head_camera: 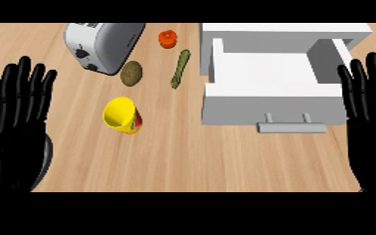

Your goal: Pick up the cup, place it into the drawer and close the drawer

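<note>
Head view shows the yellow cup [121, 114] on the wooden counter [191, 164], left of centre, upright so its open mouth faces up, with a red and orange patch low on its side. Nothing touches it. Just beyond it lies a brown, rough-skinned round thing [132, 72], perhaps a kiwi or potato; a thin green vegetable [179, 69] lies to the right of that, and a small orange-red item [168, 38] sits farther back. A silver toaster [103, 46] stands at the back left.

To the right, well apart from the cup, the white drawer [217, 104] is pulled out, its inside bare and its grey handle [291, 127] facing the near side.

The left hand [22, 124] rests at the left edge, fingers straight and up, holding nothing. The right hand [361, 114] rests likewise at the right edge, released, beside the drawer's right wall.

The pick-up has not begun. The left hand looks the better choice, being nearer. Because the cup stands upright, the fingers should come in from the side and curl round its body below the rim, not press down on the mouth, which could tip it toward the brown thing. Lift it clear of the drawer's front wall before lowering it inside, then push on the handle squarely.
</note>
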